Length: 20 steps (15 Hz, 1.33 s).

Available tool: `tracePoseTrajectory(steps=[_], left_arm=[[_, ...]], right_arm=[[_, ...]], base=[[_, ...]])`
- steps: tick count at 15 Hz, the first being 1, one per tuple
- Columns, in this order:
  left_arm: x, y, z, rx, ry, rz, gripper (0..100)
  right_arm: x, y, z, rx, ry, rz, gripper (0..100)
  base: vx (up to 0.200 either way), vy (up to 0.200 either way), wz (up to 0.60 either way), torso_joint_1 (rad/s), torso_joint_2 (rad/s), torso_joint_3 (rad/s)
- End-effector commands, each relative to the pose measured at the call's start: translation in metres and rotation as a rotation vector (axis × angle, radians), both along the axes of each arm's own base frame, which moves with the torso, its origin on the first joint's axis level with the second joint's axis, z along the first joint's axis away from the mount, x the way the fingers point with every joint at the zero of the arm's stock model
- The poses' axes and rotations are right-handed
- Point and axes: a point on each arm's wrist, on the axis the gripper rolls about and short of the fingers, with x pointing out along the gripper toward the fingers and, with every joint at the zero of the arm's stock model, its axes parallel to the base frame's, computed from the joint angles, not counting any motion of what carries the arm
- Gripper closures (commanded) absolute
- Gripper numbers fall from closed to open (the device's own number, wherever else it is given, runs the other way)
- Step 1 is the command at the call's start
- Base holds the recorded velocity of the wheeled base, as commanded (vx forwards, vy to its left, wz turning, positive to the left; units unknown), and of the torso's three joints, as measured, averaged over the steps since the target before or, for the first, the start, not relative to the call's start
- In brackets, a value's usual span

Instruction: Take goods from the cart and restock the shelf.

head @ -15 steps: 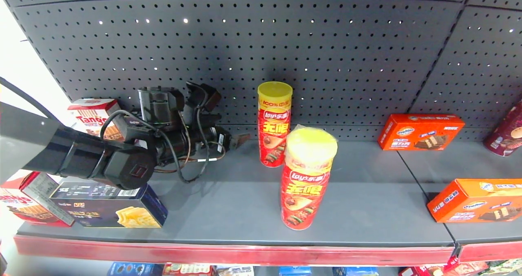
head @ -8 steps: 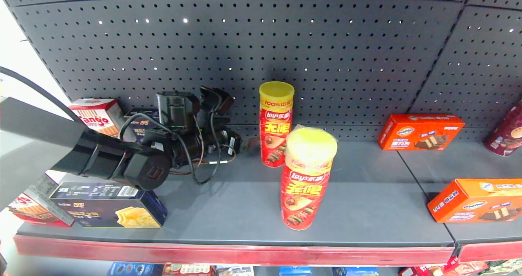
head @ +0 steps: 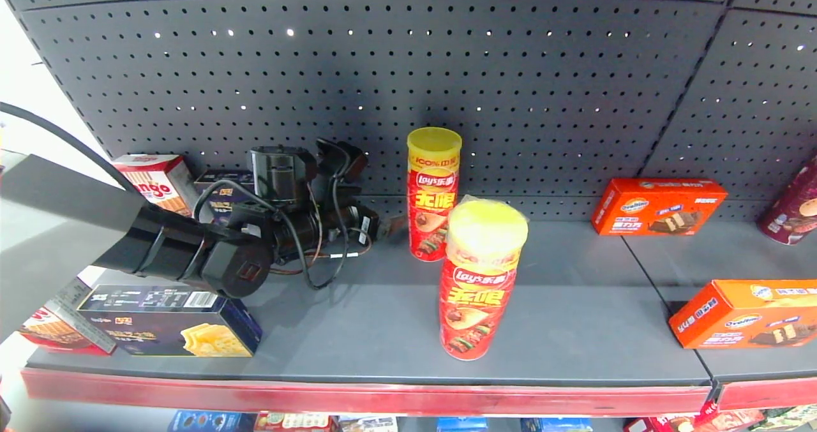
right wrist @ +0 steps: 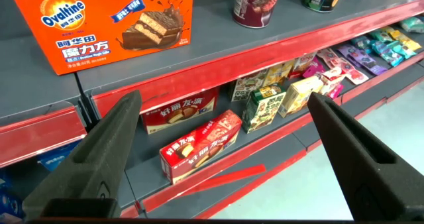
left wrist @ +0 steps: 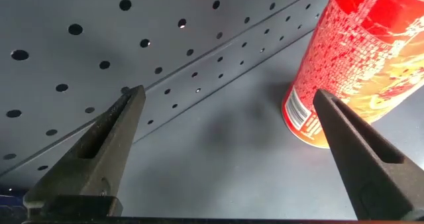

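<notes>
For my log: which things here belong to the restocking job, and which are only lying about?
Job: left end effector, open; rear can beside it; front can, likely; shelf.
Lying about: rear orange box, front orange box, blue box, wafer box.

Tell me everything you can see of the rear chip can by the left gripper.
The tall red chip can with a yellow plastic lid stands upright and closed on the grey metal shelf, close to the perforated back panel. Printed snack pictures wrap it; a barcode sits near its base. The open left gripper is low beside it; contact cannot be told.
</notes>
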Motion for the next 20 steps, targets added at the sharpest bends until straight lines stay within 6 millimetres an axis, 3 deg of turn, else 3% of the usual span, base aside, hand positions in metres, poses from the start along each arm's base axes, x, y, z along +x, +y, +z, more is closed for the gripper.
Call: tracePoseTrajectory(steps=[1, 6, 20], left_arm=[[0.001, -0.002, 0.001, -0.001, -0.004, -0.003, 0], [0.005, -0.018, -0.001, -0.006, -0.013, -0.024, 0], [0.004, -0.029, -0.003, -0.006, -0.011, -0.042, 0]], right_arm=[[0.000, 0.000, 0.000, 0.000, 0.001, 0.001, 0], [0.000, 0.000, 0.000, 0.000, 0.001, -0.001, 0], [0.000, 0.000, 0.000, 0.000, 0.001, 0.001, 0]], base=[[0.000, 0.000, 0.00, 0.000, 0.00, 0.000], [0.000, 0.000, 0.00, 0.000, 0.00, 0.000], [0.000, 0.000, 0.00, 0.000, 0.00, 0.000]])
